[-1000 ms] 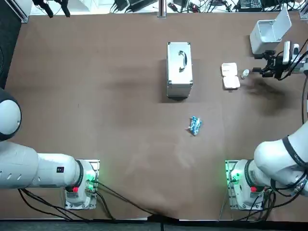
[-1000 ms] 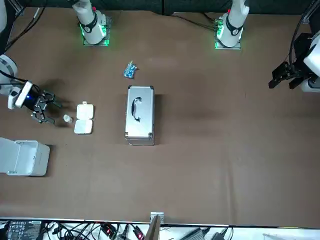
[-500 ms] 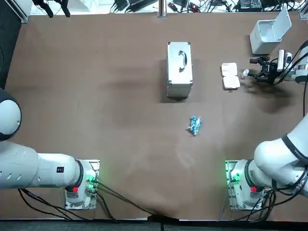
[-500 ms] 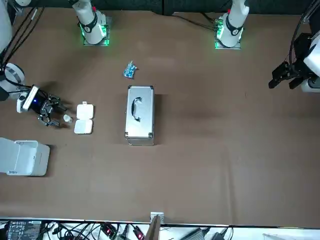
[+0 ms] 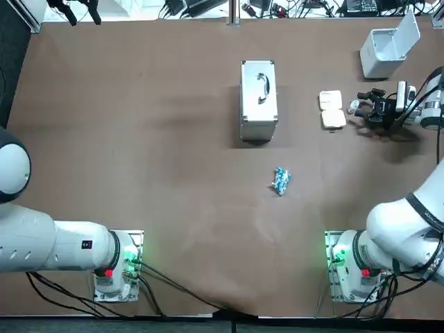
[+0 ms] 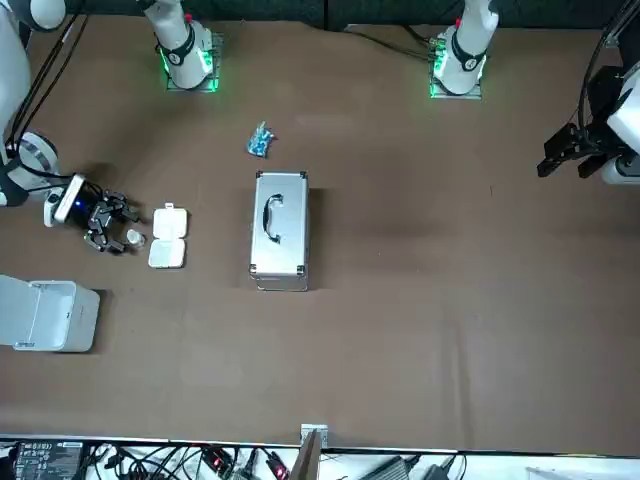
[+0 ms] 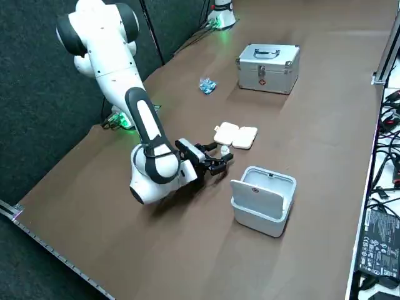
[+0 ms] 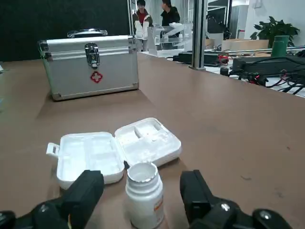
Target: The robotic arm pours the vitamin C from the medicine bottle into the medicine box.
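A small white medicine bottle [image 8: 144, 193] stands upright and uncapped on the brown table, also seen in the top view [image 5: 354, 105] and the front view [image 6: 133, 238]. Just beyond it lies the white medicine box [image 8: 114, 149], lid swung open, compartments showing [image 5: 332, 109] [image 6: 167, 237] [image 7: 235, 135]. My right gripper [image 8: 141, 188] is low over the table and open, one finger [image 8: 86, 191] on each side of the bottle with a gap to each. In the top view the gripper [image 5: 363, 107] sits at the table's far right.
A silver first-aid case [image 5: 259, 99] stands mid-table at the back. A blue packet [image 5: 280, 180] lies nearer the bases. A white bin with a raised lid [image 5: 387, 48] sits at the back right corner, close to my arm. People stand far behind the table.
My right gripper has come down and slid toward the bottle; its open fingers now flank the bottle. Bottle and box have not moved.
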`<state>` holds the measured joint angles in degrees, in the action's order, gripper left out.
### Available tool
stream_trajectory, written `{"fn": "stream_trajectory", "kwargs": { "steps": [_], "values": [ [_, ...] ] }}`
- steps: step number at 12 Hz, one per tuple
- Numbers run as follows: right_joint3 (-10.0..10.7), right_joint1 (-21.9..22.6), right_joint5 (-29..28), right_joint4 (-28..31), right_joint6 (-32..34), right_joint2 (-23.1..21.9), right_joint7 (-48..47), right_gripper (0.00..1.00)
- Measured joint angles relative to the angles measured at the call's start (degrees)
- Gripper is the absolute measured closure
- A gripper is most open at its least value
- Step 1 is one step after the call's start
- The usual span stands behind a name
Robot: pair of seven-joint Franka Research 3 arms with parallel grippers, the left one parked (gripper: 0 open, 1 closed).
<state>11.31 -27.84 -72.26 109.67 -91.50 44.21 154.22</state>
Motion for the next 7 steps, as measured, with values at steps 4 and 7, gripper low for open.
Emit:
{"fn": "stream_trajectory", "kwargs": {
  "steps": [4, 7],
  "values": [
    [0.0, 0.0, -0.1, -1.7, 0.6, 1.6, 0.1, 0.01],
    [0.0, 0.0, -0.1, -1.7, 0.7, 2.2, -0.9, 0.04]
  ]
}}
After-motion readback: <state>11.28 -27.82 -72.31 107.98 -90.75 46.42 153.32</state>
